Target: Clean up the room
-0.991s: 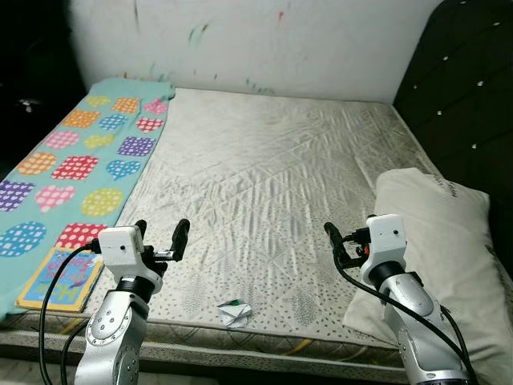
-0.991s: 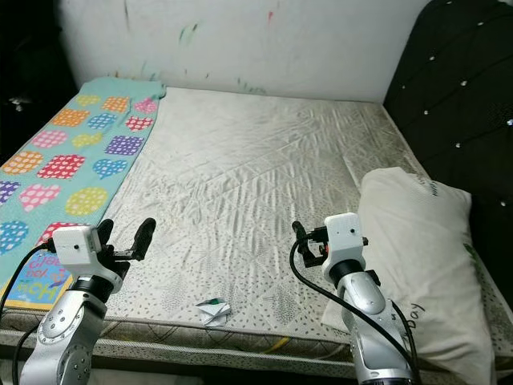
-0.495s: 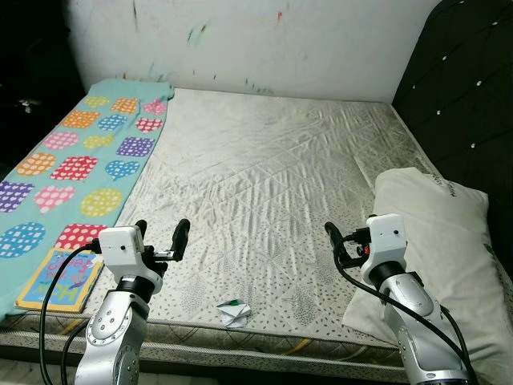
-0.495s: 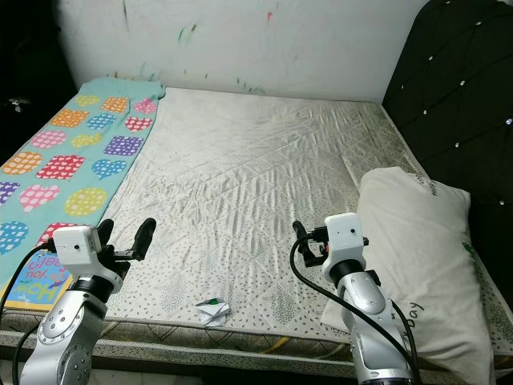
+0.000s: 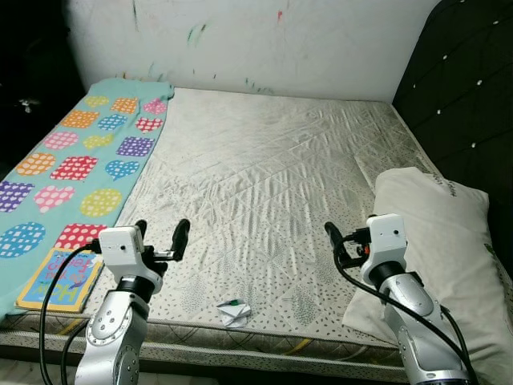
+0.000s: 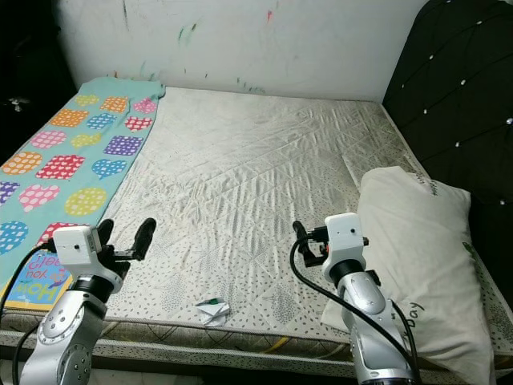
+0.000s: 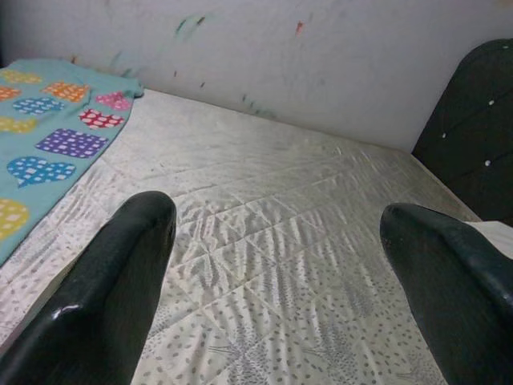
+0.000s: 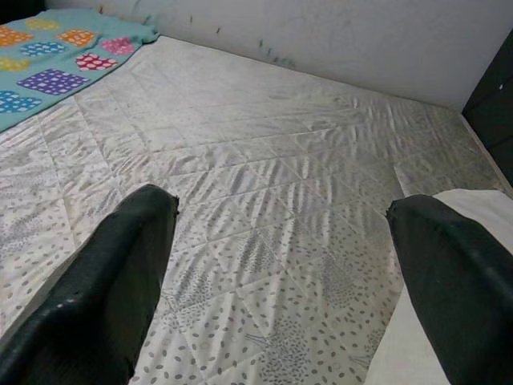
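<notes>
Barely anything has moved in a second; left gripper point(image 5: 161, 233) and right gripper point(image 8: 280, 273) hover wide open over the mattress point(image 5: 272, 160); paper scrap point(image 5: 234, 312) awaits pickup.

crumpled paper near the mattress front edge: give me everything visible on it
The crumpled paper is a small white scrap, folded and creased, with a little green mark on its upper side. It lies flat on the quilted, speckled mattress close to the front edge, between the two arms and nearer the left end effector than the right end effector. Only the mattress touches it; both end effectors are apart from it.
</notes>
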`<state>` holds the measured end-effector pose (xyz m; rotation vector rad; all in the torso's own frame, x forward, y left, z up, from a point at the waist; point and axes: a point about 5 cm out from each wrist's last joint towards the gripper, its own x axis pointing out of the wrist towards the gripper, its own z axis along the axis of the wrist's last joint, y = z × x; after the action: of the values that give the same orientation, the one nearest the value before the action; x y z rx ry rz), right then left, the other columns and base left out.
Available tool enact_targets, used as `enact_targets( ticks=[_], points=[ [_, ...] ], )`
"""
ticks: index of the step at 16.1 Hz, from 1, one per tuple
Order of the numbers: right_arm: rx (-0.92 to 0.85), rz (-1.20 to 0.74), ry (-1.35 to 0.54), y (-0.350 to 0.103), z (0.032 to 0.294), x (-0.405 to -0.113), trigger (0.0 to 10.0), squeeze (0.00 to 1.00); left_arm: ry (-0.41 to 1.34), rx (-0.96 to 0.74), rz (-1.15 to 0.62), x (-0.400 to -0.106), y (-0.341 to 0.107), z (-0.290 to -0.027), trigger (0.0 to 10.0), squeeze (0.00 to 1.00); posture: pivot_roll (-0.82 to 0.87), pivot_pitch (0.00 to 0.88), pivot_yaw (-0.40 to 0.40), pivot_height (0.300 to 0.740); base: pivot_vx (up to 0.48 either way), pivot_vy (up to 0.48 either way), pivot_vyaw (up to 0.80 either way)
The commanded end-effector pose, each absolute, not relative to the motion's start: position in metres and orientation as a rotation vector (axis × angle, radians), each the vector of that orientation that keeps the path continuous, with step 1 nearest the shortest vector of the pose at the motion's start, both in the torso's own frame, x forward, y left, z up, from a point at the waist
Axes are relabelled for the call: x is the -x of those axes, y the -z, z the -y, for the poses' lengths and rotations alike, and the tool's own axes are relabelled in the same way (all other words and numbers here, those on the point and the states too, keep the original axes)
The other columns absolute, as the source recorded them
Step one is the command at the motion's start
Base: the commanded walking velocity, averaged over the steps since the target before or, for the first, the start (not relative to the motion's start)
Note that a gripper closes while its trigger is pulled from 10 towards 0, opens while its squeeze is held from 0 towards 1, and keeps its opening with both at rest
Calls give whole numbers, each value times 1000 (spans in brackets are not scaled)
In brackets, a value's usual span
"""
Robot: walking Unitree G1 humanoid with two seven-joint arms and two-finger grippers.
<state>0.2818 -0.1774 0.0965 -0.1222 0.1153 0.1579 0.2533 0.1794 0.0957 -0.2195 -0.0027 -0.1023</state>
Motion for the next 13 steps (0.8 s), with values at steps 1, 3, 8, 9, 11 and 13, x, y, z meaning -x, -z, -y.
enact_targets(
  ticks=[1, 3, 8, 9, 11, 13],
  points=[
    [131, -112, -158, -100, 179, -285, 10000, 0, 106, 209, 3, -254, -96, -179, 10000, 0, -83, 12, -33, 740, 0, 0, 0],
    [131, -112, -158, -100, 179, -285, 10000, 0, 106, 209, 3, -254, -96, -179, 10000, 0, -83, 12, -33, 740, 0, 0, 0],
    [131, -112, -158, -100, 179, -285, 10000, 0, 106, 209, 3, -254, -96, -179, 10000, 0, -83, 12, -33, 740, 0, 0, 0],
    [131, -112, -158, -100, 179, -285, 10000, 0, 106, 209, 3, -254, -96, -179, 10000, 0, -83, 12, -33, 740, 0, 0, 0],
    [131, -112, -158, -100, 179, -285, 10000, 0, 106, 209, 3, -254, -96, -179, 10000, 0, -83, 12, -33, 740, 0, 0, 0],
    [157, -135, -127, -99, 181, -288, 10000, 0, 99, 225, -2, -256, -95, -179, 10000, 0, -83, 3, -34, 740, 0, 0, 0]
  ],
)
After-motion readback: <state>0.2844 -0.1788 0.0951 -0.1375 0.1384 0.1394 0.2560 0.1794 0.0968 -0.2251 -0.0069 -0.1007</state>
